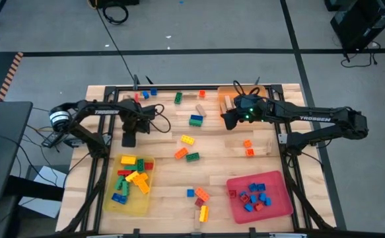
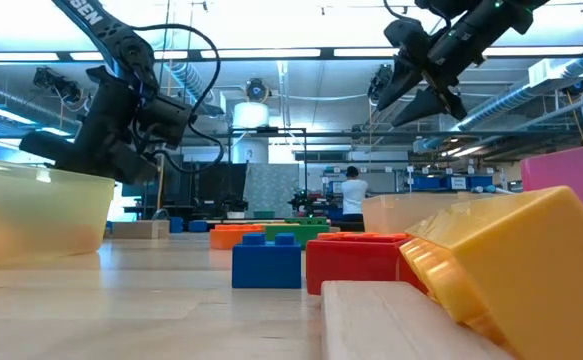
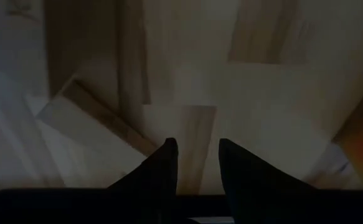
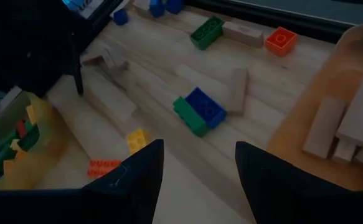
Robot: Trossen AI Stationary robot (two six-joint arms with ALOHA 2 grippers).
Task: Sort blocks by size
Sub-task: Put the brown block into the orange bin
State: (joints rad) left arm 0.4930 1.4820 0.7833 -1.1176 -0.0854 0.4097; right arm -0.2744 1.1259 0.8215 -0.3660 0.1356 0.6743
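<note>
1. The left gripper (image 1: 129, 140) hangs over bare table (image 1: 159, 142), just above the yellow tray (image 1: 113, 201). Its fingers (image 3: 162, 168) stand a narrow gap apart with nothing between them.
2. The right gripper (image 1: 230, 121) hovers at the inner edge of the orange tray (image 1: 226, 90) at the far side of the table. Its fingers (image 4: 131, 174) stand apart, holding nothing.
3. The orange tray holds tan wooden blocks (image 4: 346, 127).
4. The yellow tray holds a heap of yellow, green, red, blue and orange blocks (image 1: 131, 178).
5. The red tray (image 1: 281, 205) at the near right holds small blue and red blocks (image 1: 255, 196).
6. Loose blocks lie across the table between the trays: a joined blue-and-green pair (image 4: 198, 111) beside a wooden piece (image 4: 237, 90), a green brick (image 4: 206, 31), an orange one (image 4: 281, 40), and a yellow one (image 4: 137, 140).
7. More loose ones (image 1: 248, 147) sit mid-table (image 1: 186, 149), near the right gripper, and at the near edge (image 1: 200, 201).
8. In the low view a person (image 2: 352, 196) stands far off in the room.
</note>
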